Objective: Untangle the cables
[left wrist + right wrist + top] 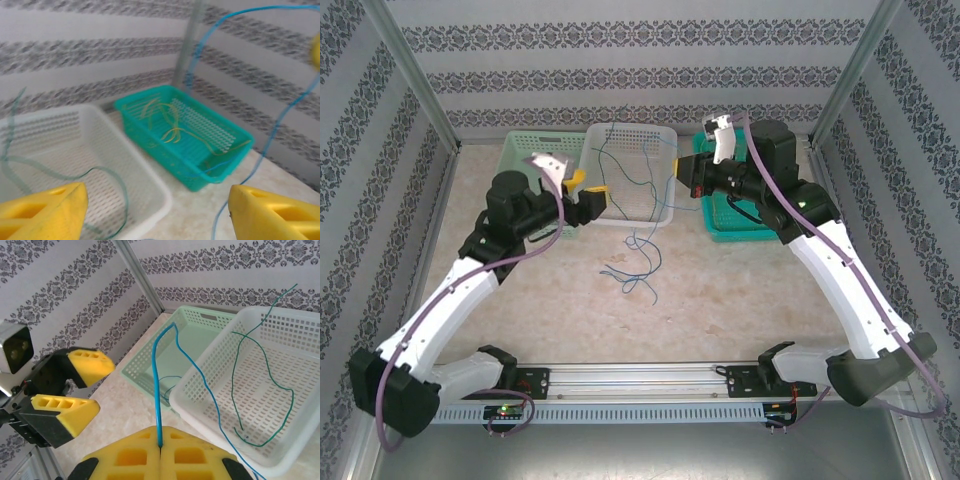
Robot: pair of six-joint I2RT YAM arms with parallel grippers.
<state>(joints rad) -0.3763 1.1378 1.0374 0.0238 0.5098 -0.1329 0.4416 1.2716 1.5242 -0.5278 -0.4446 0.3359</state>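
pinching a blue cable (156,390) between fully closed yellow pads, the right gripper (160,454) is held just beside the right side of the white basket (210,357). from the pinch the strand is carried upward, bent over and draped back down across that basket's rim. the left gripper (156,200) is seen with its jaws spread wide and nothing between them, raised beside the white basket's left side. a green cable (272,385) is laid loosely inside the white basket, with one end standing above the rim. yellow cables (172,132) are coiled in the teal basket (212,180), and the left wrist's view of it is crossed by the hanging blue strand. further blue loops are spread on the table (740,300) just in front of the white basket. a light green basket (150,354) is set just beside the white one, and from above part of the teal basket is covered by the right arm.
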